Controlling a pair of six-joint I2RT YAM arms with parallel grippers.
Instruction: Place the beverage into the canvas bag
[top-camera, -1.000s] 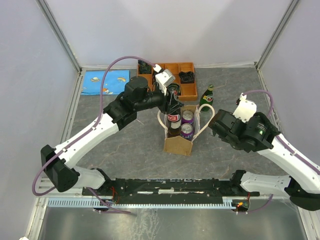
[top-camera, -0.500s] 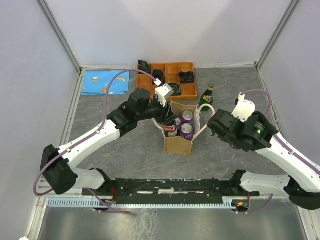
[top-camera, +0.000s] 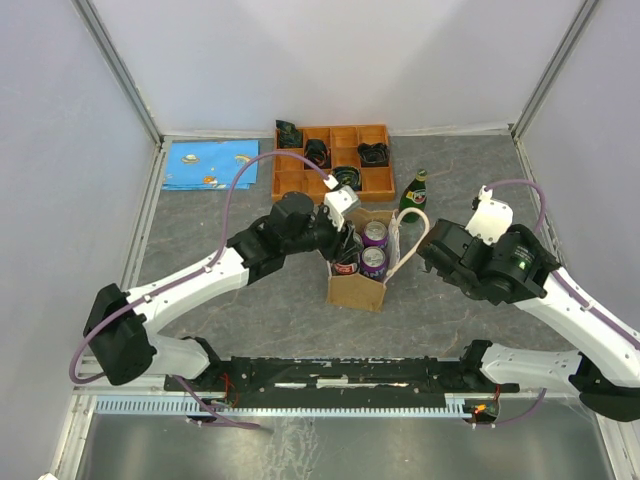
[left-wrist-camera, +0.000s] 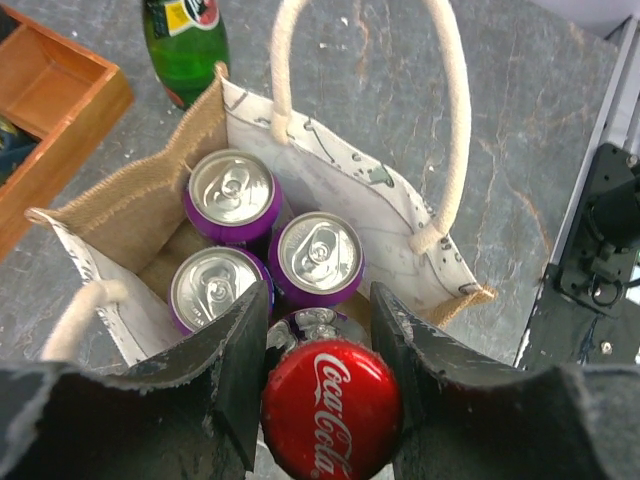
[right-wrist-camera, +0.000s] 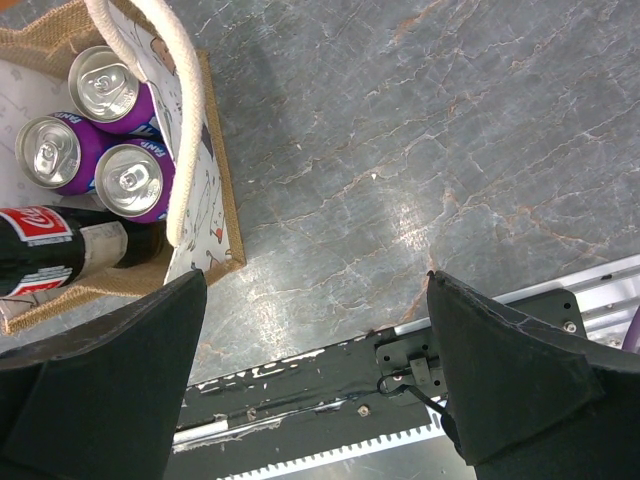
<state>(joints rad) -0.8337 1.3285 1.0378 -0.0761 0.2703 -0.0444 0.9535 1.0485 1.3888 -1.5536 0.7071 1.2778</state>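
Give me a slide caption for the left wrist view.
Left gripper holds a Coca-Cola bottle in the canvas bag beside three purple cans.

Canvas bag (left-wrist-camera: 140, 195) — coarse matt tan weave outside, smooth pale printed lining; handles (left-wrist-camera: 455, 120) of twisted cream cord. Cans (left-wrist-camera: 318, 255): brushed-metal tops, glossy purple sides. Cola bottle (left-wrist-camera: 330, 405), lower centre: glossy red cap. Tray (left-wrist-camera: 75, 125), upper left: smooth wood. Table (left-wrist-camera: 540, 120): matt, veined grey.

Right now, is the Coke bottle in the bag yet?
In: Coke bottle sits in the canvas bag beside purple cans, left gripper clamping it.
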